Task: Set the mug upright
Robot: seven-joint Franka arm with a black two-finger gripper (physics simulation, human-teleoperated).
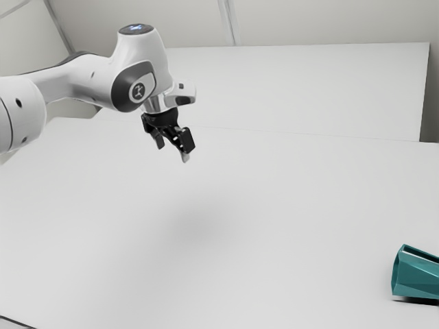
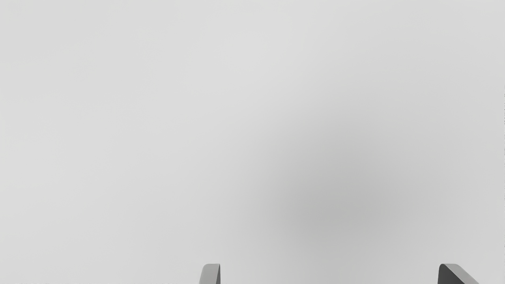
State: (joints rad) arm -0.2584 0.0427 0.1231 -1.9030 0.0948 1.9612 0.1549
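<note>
Mug, blue-green with flat sides, lies tipped over on the big white table. It is by the edge of the exterior view's right, on the near side, and part of it is cut off there. I can't tell which way its handle points. A thin dark shadow sits right under it.

My gripper is up in the air, far from the mug. It is over toward the exterior view's left and farther back than the mug. The fingers are wide apart, one on each side of a big gap. They point down at the table.

My white arm comes in from the exterior view's left and bends down at the hand. On the table below the gripper is a soft gray shadow. My wrist view sees a soft gray patch on the white table too, and the darkest bit is between the two fingertips. At the far side, I see a pale wall.
</note>
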